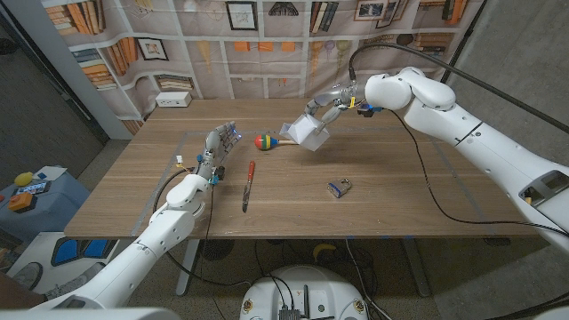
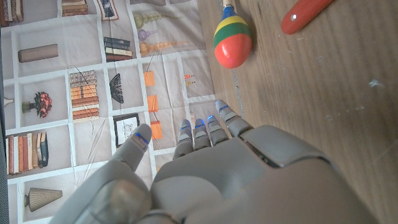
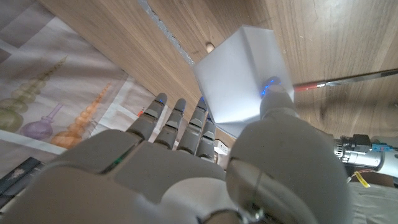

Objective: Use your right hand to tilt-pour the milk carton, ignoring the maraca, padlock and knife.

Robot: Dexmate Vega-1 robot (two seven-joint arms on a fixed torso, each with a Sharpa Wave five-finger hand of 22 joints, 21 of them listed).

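The white milk carton (image 1: 308,132) hangs tilted above the table's far middle, its top leaning toward the robot's left. My right hand (image 1: 332,100) grips it from the side. In the right wrist view the carton (image 3: 239,81) sits between my thumb and fingers (image 3: 186,121). The maraca (image 1: 264,141), striped red, yellow, green and blue, lies just left of the carton, and shows as the maraca (image 2: 232,42) in the left wrist view. A red-handled knife (image 1: 248,182) lies nearer the front. The padlock (image 1: 339,188) lies right of it. My left hand (image 1: 216,148) holds nothing, fingers apart.
A wooden table (image 1: 418,178) carries everything. A bookshelf-print backdrop (image 1: 267,44) hangs behind it. A white box (image 1: 173,99) sits on the table's far left corner. A black cable (image 1: 427,191) droops from my right arm over the table's right side.
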